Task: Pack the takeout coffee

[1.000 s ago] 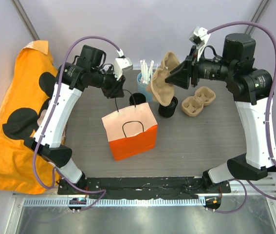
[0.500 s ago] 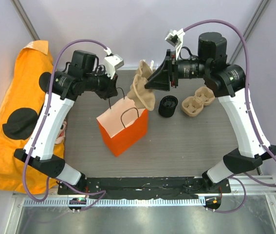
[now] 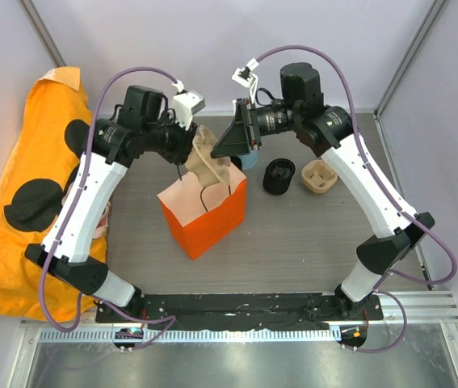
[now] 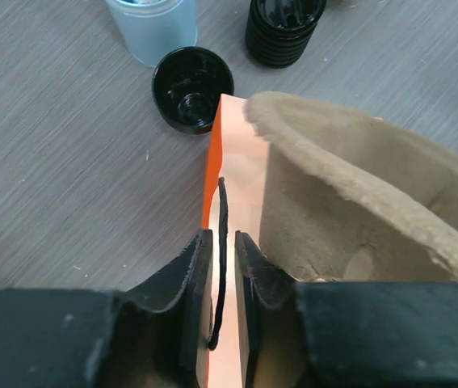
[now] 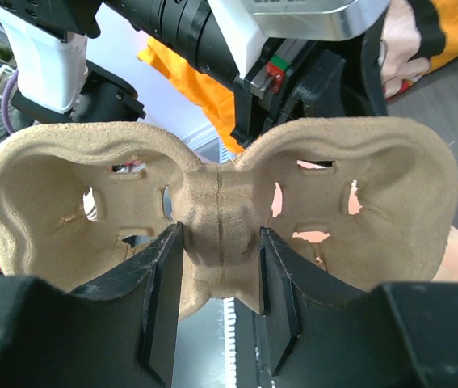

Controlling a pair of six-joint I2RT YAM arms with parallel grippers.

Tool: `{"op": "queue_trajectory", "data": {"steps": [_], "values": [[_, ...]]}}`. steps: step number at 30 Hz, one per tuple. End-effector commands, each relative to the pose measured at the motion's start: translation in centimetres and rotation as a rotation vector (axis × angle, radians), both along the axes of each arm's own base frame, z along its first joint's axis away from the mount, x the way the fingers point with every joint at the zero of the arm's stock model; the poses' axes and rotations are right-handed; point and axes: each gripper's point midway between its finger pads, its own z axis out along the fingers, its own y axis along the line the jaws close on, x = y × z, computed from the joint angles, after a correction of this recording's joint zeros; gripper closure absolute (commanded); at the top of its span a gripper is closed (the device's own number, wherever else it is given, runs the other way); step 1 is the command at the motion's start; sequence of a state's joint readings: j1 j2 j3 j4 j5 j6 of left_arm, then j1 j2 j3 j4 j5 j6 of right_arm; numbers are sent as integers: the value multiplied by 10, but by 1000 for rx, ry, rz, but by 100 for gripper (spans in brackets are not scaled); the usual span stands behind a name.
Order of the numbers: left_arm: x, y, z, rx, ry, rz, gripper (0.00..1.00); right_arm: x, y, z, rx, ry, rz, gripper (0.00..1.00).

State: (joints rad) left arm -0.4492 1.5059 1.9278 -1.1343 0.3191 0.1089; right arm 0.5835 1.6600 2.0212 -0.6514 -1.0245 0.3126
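Over bag (image 3: 204,222) mouth: carrier (image 3: 210,159) on edge, long axis across right jaws.

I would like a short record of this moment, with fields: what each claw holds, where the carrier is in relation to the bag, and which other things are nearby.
left claw: closed on the black handle of the orange bag
right claw: closed on the middle ridge of the pulp cup carrier
carrier position: at the bag's open top, mostly above the rim
loose items: black ribbed cup, second carrier, black lid, pale blue cup
left side: orange cloth
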Motion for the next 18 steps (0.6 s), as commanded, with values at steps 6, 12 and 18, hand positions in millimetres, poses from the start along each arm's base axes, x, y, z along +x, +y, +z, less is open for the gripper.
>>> {"op": "queue_trajectory", "data": {"steps": [6, 12, 18], "values": [[24, 20, 18, 8, -112, 142, 71, -15, 14, 3, 49, 63, 73, 69], [27, 23, 20, 1, -120, 162, 70, -17, 11, -3, 41, 74, 66, 69], [31, 29, 23, -1, -131, 195, 70, -14, 11, -20, 11, 105, 38, 70]]}}
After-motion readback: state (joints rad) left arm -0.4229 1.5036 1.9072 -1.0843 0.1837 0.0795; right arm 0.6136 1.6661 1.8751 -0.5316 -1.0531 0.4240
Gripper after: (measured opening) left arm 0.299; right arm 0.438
